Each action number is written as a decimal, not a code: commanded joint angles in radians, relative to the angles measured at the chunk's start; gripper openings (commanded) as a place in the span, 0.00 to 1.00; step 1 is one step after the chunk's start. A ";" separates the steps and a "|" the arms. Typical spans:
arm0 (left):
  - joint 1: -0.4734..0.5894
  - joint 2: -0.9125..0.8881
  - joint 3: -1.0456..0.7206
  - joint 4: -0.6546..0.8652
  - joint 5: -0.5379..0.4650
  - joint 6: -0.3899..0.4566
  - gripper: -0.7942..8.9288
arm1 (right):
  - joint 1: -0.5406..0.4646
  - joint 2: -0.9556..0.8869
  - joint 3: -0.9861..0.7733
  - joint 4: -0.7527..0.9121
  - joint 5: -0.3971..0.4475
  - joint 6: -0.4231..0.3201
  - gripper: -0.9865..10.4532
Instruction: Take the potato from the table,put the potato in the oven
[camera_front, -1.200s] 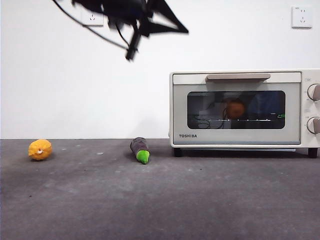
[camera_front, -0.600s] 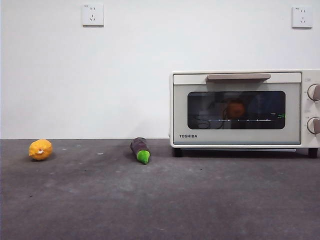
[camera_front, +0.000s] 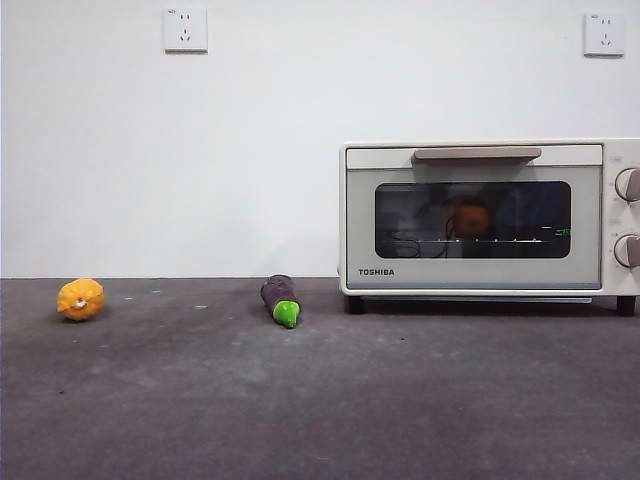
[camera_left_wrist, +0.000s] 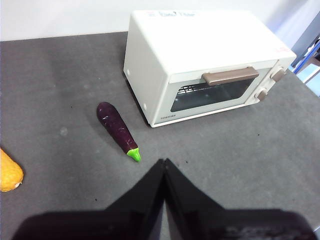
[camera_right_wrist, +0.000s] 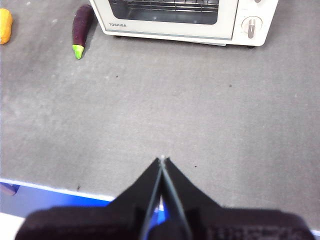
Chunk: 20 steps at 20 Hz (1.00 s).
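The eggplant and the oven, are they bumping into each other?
Apart. In the left wrist view, bare table shows between the eggplant and the oven; the front view shows a gap too.

A plain white matte wall fills the back of the scene, evenly lit and without shadows. Two white square electrical sockets are set high in it, one toward the left, the other near the right edge. A blue strip shows at the near border.
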 joint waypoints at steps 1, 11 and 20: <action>0.008 0.012 -0.001 -0.004 -0.022 0.118 0.08 | 0.002 -0.003 -0.006 -0.017 0.004 0.007 0.09; 0.269 -0.139 -0.205 0.173 0.224 0.497 0.08 | 0.002 -0.003 -0.006 -0.017 0.004 0.007 0.09; 0.471 -0.521 -0.789 0.691 0.233 0.490 0.08 | 0.002 -0.003 -0.006 -0.017 0.004 0.007 0.09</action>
